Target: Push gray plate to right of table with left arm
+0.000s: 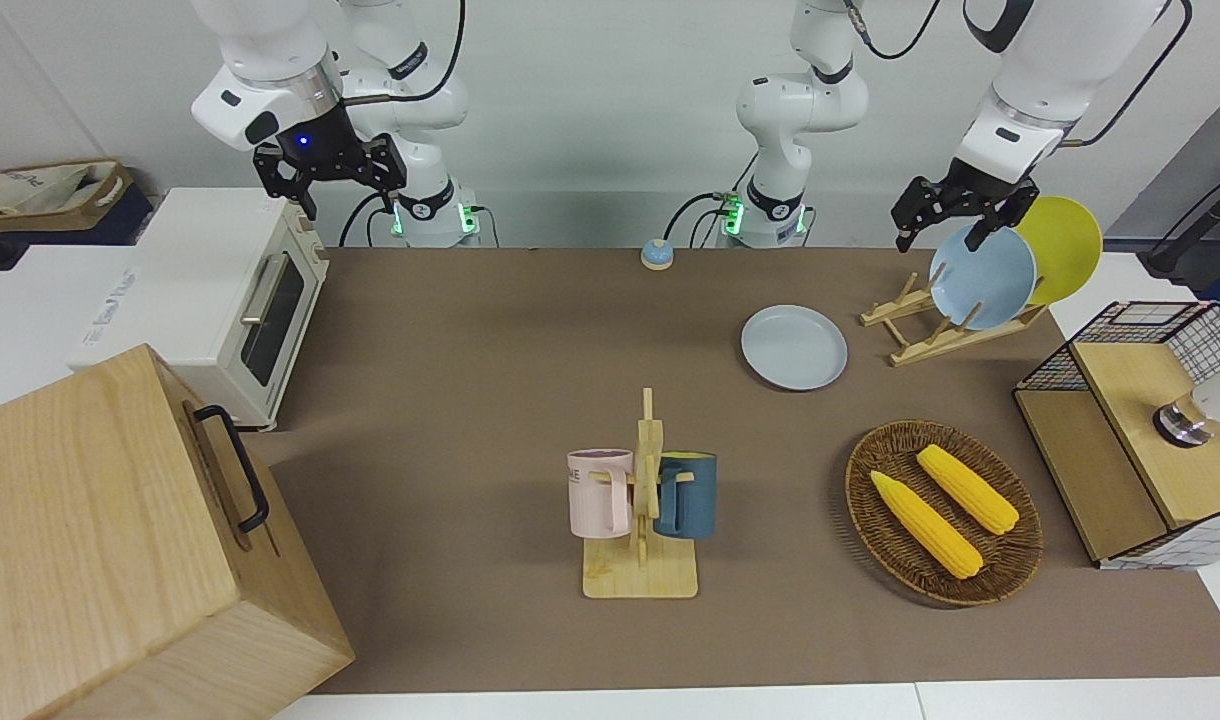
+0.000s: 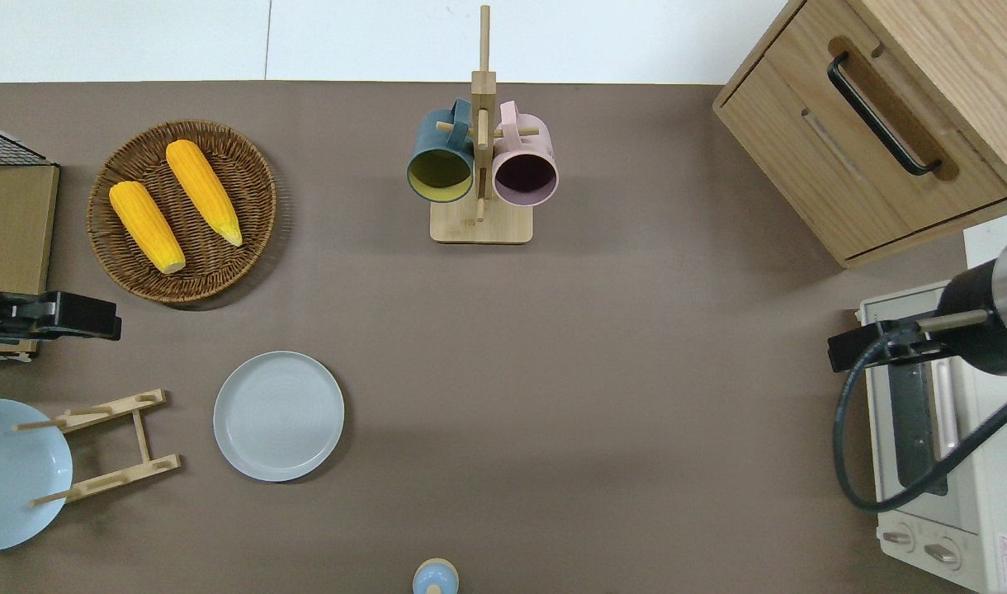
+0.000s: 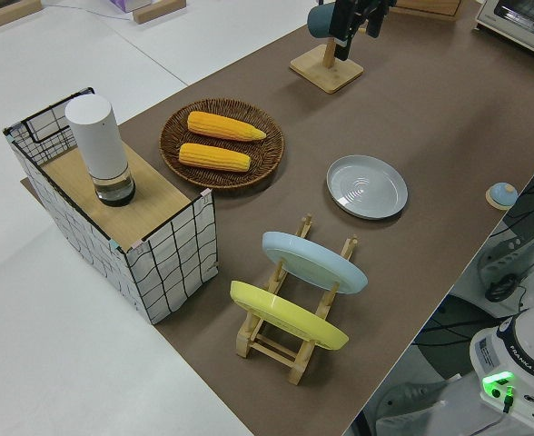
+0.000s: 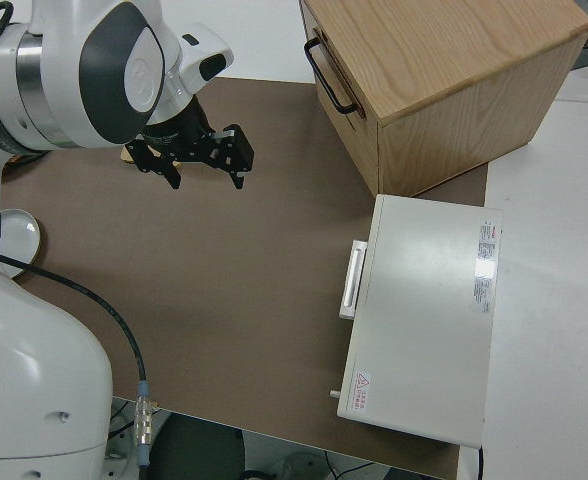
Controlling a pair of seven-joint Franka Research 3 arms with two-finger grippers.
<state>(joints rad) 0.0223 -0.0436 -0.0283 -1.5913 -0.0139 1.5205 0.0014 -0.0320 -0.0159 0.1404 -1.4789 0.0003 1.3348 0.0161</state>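
Note:
The gray plate point(image 1: 794, 347) point(image 2: 278, 416) point(image 3: 367, 186) lies flat on the brown table point(image 1: 450, 400), beside the wooden plate rack point(image 1: 945, 325) and nearer to the robots than the wicker basket. My left gripper point(image 1: 940, 236) point(image 2: 66, 318) point(image 3: 356, 23) hangs open and empty in the air. It is over the left arm's end of the table, between the basket and the plate rack, well apart from the gray plate. My right gripper point(image 1: 345, 188) point(image 4: 206, 180) is parked, open and empty.
The rack holds a sky-blue plate point(image 1: 982, 277) and a yellow plate point(image 1: 1068, 250). A wicker basket point(image 1: 863, 490) holds two corn cobs. A mug rack point(image 1: 640, 500) stands mid-table. A toaster oven point(image 1: 230, 300) and wooden cabinet point(image 1: 120, 540) fill the right arm's end, a wire shelf point(image 1: 1130, 440) the left arm's. A small bell point(image 1: 657, 254) sits near the robots.

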